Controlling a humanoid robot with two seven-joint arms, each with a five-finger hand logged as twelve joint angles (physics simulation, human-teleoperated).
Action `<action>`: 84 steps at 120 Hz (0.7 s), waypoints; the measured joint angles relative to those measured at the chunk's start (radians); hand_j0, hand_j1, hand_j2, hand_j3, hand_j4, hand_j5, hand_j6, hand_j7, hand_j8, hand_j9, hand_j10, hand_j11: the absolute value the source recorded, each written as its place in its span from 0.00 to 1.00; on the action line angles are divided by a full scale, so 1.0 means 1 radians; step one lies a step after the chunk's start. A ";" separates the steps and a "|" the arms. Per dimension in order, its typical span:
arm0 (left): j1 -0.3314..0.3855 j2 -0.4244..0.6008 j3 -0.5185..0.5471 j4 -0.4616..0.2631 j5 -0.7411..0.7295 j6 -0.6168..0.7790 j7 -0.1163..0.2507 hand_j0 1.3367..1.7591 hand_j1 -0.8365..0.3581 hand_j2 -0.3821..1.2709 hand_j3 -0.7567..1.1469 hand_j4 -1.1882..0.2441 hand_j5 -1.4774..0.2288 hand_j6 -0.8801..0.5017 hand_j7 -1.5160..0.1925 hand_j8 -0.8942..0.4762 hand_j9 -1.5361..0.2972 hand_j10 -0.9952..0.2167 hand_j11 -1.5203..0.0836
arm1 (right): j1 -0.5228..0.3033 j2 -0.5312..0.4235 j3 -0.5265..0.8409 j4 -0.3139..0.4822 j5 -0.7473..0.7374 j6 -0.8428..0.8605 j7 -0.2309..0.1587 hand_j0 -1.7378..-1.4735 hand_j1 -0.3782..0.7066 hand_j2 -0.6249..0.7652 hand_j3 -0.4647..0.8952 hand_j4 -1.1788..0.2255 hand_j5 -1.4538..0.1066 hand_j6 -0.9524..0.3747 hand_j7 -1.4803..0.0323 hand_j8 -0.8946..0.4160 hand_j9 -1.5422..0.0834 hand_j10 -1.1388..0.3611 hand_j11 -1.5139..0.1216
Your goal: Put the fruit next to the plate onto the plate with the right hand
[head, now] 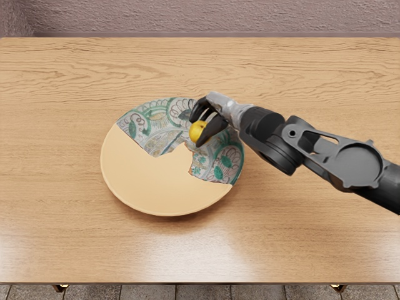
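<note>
The table (62, 75) fills almost the whole head view. Its far edge runs along the top under a grey wall (187, 15), and its near edge runs along the bottom, with a strip of floor (187, 292) showing below it. The side edges lie outside the picture.

The plate (144, 181) sits near the middle of the table, a little to the left and well away from both visible edges. Bare wood lies open to its left, behind it and in front of it. On the right, the right arm (312, 150) slants in from the picture's edge, crossing above the tabletop and over the plate's right rim.

The plate's lower left part is plain tan. Its upper and right parts carry a green and white leafy ornament, with a jagged border between the two.

The fruit (197, 130) is small, round and yellow. It is over the patterned part of the plate, inside the rim and just right of the plate's middle. The right hand (207, 117) is clamped on it, with dark fingers (199, 112) curled round it from above and from the right, so only its left face shows. Whether the fruit touches the plate or hangs just above it cannot be told.
</note>
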 joint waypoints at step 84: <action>0.000 0.000 0.000 0.000 0.000 0.000 0.000 0.76 0.99 0.23 0.40 0.83 0.87 0.63 0.89 0.65 0.84 0.82 0.95 | -0.271 -0.001 0.550 -0.002 0.793 0.765 0.001 0.30 0.05 0.47 0.34 0.82 0.90 0.70 0.95 0.67 0.92 0.75 0.90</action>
